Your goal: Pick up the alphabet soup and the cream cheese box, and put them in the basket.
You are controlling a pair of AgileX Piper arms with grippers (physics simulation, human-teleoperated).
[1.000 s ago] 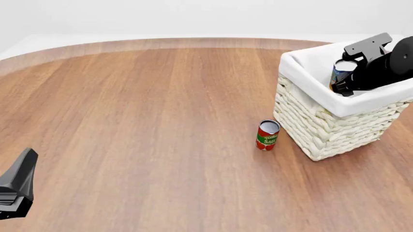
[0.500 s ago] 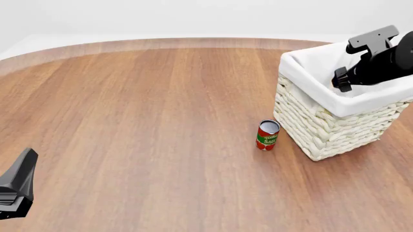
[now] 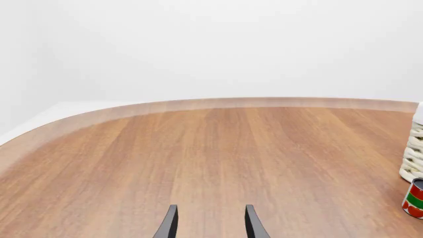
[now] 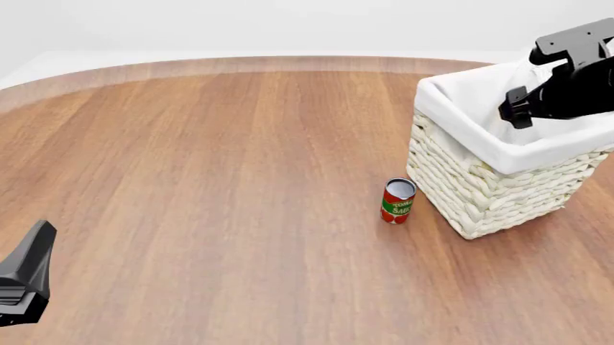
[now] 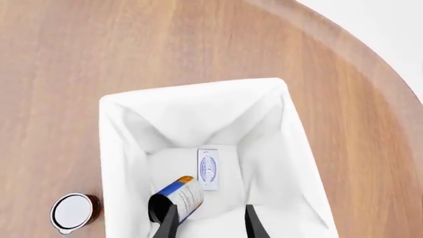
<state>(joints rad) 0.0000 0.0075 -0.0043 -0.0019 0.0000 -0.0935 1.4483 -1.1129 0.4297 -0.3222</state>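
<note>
The right wrist view looks straight down into the basket (image 5: pixel 118 148). The alphabet soup (image 5: pixel 178 198) lies on its side on the white liner, blue and orange label up. The cream cheese box (image 5: pixel 207 168) lies flat just beside it. My right gripper (image 5: pixel 210 225) hangs open above them, holding nothing. In the front view the right gripper (image 4: pixel 525 108) is over the basket (image 4: pixel 479 194), and both items are hidden behind its rim. My left gripper (image 4: pixel 37 244) sits at the near left, far from the basket; its fingers (image 3: pixel 169 225) stand apart and empty.
A slim red-and-green can (image 4: pixel 398 200) stands upright on the wooden table just left of the basket's near corner, also seen as the red-and-green can (image 5: pixel 74 212) from above and at the edge of the left wrist view (image 3: pixel 415 198).
The right gripper let go of the alphabet soup, which dropped into the basket, and has risen up and to the right. The left arm has not moved.
</note>
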